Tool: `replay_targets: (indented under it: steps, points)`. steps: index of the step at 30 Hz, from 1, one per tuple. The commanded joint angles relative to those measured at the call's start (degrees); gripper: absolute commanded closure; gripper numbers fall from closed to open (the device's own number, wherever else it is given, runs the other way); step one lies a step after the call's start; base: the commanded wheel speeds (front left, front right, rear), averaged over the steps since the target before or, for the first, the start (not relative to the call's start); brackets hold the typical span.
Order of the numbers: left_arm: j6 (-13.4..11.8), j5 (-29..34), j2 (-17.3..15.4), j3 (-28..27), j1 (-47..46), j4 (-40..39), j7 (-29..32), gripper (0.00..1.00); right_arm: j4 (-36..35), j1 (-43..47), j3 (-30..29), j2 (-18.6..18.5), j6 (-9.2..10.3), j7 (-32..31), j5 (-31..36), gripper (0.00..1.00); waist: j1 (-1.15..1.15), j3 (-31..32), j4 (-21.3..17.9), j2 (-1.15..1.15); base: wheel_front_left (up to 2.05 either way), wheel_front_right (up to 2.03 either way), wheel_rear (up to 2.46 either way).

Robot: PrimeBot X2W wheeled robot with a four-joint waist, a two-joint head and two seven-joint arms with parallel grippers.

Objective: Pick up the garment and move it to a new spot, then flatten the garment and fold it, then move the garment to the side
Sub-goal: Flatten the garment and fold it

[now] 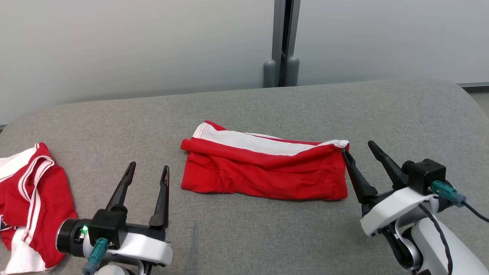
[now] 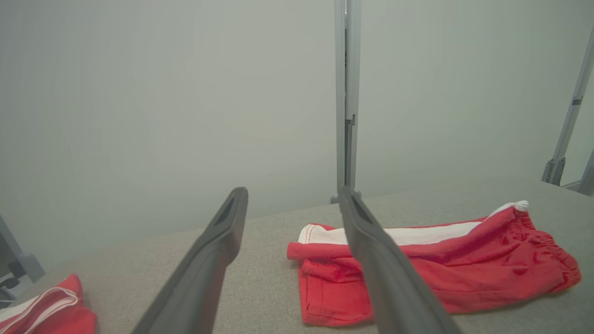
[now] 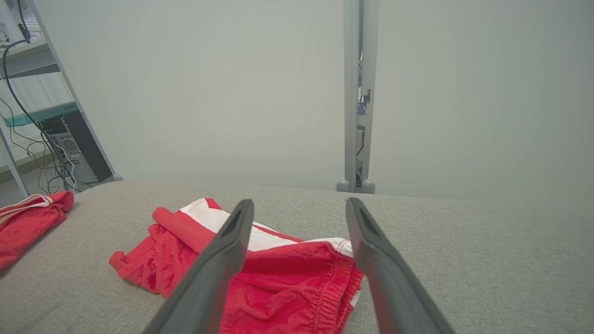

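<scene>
Head view puts the garment [image 1: 263, 172], red shorts with a white band, folded into a long strip at the middle of the grey worktop [image 1: 267, 110], its elastic waist end toward my right. My right hand [image 1: 357, 147] sits just beside that end, spread wide and holding nothing. Its inner finger [image 1: 353, 172] perhaps touches the white corner, though I cannot be sure from here; my left hand [image 1: 149, 165] is equally wide and empty, near the strip's other end. A second red-and-white garment [image 1: 34, 198] lies crumpled at the worktop's left edge, well apart.
</scene>
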State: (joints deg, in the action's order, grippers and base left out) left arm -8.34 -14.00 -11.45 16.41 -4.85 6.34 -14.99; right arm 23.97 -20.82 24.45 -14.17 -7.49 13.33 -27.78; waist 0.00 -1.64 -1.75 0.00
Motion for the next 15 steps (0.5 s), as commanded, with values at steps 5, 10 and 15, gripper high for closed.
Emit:
replay_targets:
  steps: [5,10,15]
  points:
    - [1.4,1.5,1.1,-2.0,0.7,1.5,-0.2,0.00,-0.9,0.7,-0.3,0.0,-0.01,-0.8,0.7,0.00,0.00,-0.3,-0.4,0.00,0.00,0.00,0.00]
    - [2.3,2.5,2.1,-3.3,0.6,4.0,-0.2,0.00,-1.5,0.9,-0.5,0.2,-0.01,-1.1,1.0,0.00,0.00,-0.7,-1.1,0.00,0.00,0.00,0.00]
    - [3.0,3.6,2.1,-2.9,-2.0,8.4,-0.2,0.00,-2.1,0.6,-0.5,0.4,-0.01,-1.5,1.2,0.00,0.00,-1.5,-1.8,0.00,0.00,0.00,0.00]
